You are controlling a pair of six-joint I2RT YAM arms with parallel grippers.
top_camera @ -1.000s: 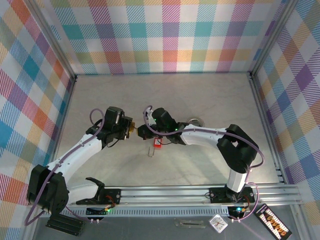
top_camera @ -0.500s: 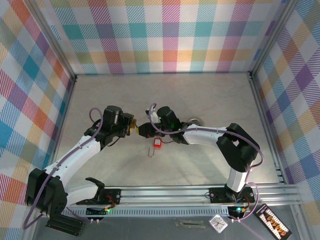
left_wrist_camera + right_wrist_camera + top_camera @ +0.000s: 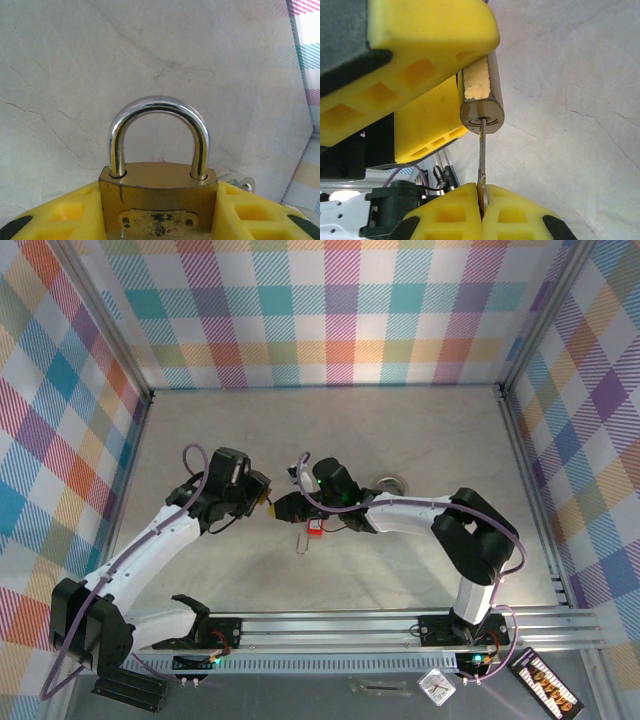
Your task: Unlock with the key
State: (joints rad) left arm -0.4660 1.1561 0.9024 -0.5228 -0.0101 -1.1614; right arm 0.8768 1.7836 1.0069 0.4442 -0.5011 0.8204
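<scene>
The top external view looks down from above and behind the arm bases point(image 3: 440, 625) and takes in the whole table point(image 3: 400, 440), up to its far edge and both far corners. The left wrist view is very near the padlock point(image 3: 157, 197) and faces over its shackle along the table. The right wrist view is equally near and faces the padlock's keyhole end and the key point(image 3: 482, 150). All three views share the padlock, a little left of the table's middle.

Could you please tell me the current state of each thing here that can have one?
padlock: gripped, shackle closed with both legs seated in the body.
key: gripped, tip in the keyway, most of the blade outside.
left hand: shut on the padlock.
right hand: shut on the key.
</scene>
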